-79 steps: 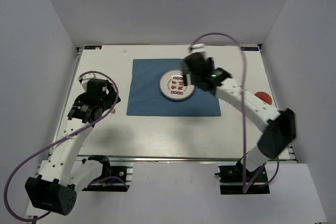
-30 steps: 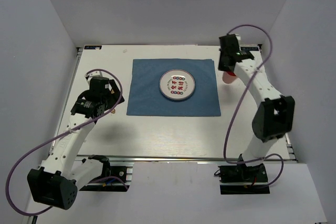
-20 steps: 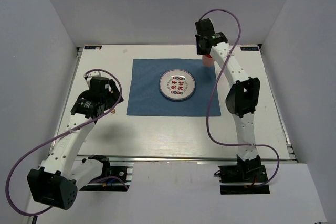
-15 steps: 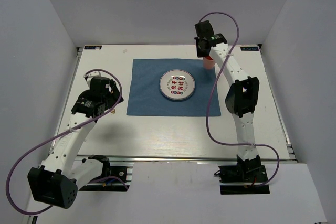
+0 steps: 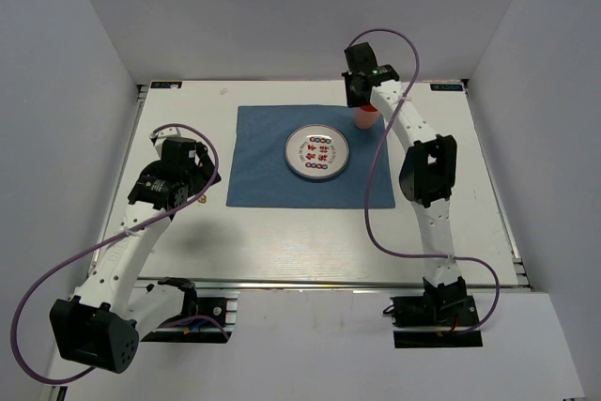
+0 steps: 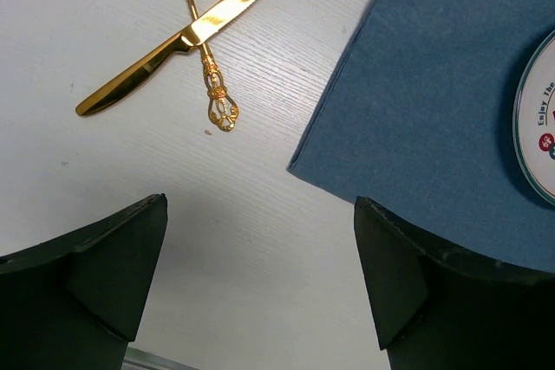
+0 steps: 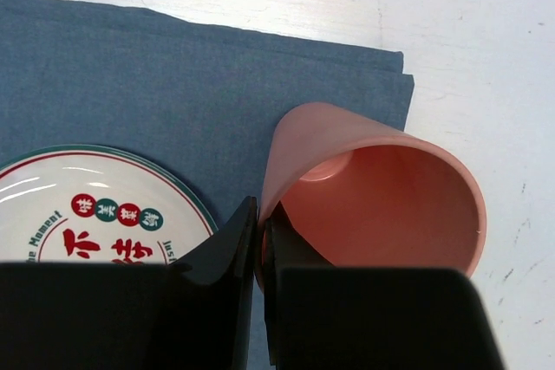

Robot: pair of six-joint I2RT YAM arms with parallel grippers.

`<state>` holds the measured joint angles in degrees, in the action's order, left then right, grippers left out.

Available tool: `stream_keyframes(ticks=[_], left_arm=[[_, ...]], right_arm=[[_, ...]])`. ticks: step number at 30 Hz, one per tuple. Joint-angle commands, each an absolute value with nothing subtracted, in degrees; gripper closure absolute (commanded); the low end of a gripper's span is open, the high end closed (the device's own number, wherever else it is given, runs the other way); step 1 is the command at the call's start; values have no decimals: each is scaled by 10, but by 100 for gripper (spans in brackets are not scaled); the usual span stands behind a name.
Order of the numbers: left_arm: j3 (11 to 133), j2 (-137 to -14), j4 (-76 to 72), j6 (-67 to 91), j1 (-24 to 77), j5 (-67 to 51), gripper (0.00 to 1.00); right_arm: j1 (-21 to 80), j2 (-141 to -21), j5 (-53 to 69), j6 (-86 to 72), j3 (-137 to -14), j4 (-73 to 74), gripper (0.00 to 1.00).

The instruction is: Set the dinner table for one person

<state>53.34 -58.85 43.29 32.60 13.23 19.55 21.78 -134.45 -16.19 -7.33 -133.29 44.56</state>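
On the white dinner table [image 5: 282,241] lies a blue cloth [image 5: 263,166] with a round printed plate [image 5: 317,153] on it. My right gripper [image 7: 260,214] is shut on the rim of a pink cup [image 7: 381,188], one finger inside and one outside; the pink cup [image 5: 366,119] sits over the cloth's far right corner. My left gripper [image 6: 260,240] hangs open above bare table beside the cloth's edge [image 6: 416,84], nothing between its fingers. A gold knife [image 6: 186,36] and a gold fork [image 6: 204,54] lie crossed on the table ahead of it.
Grey walls close in the table on three sides. A metal rail [image 5: 319,284] runs along the near edge by the arm bases. Purple cables loop from both arms.
My right arm has swung the pink cup leftwards from the table's far right to the cloth's far right corner. The left arm has stayed still.
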Motion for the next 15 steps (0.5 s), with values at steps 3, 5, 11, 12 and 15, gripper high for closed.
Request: stream_keyframes(ticks=[3, 5, 11, 12, 15], left_arm=[[538, -586, 430, 330, 130, 204, 2], [538, -586, 430, 330, 130, 205, 2], [538, -591, 433, 330, 130, 207, 2], [537, -590, 433, 330, 130, 208, 2], [537, -593, 433, 334, 130, 216, 2]], right_arm=[[215, -1361, -166, -72, -1347, 417, 87], [217, -1366, -168, -70, -1354, 417, 76], [212, -1366, -172, -66, -1376, 401, 26], [213, -1364, -175, -67, -1380, 394, 19], [211, -1338, -173, -75, -1385, 372, 11]])
